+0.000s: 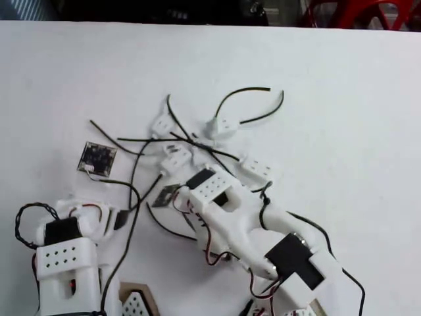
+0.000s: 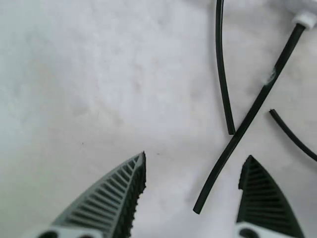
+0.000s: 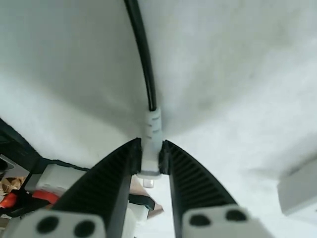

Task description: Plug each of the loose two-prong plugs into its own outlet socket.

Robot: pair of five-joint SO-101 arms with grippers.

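R gripper (image 3: 150, 154) is clamped on a white plug (image 3: 152, 124) by its body, wire trailing off, prob to keep it straight for a socket, mid table (image 1: 342, 99). L gripper (image 2: 193, 173) hangs spread apart over loose wires (image 2: 247, 119) nr the front-left corner, holding nothing.

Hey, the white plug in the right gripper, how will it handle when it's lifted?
The plug is small and blocky, so it is probably light and rigid. The right gripper pinches just the end away from the cord, so it may pivot or slip. Its thin black wire curves loosely, so it likely trails limply.
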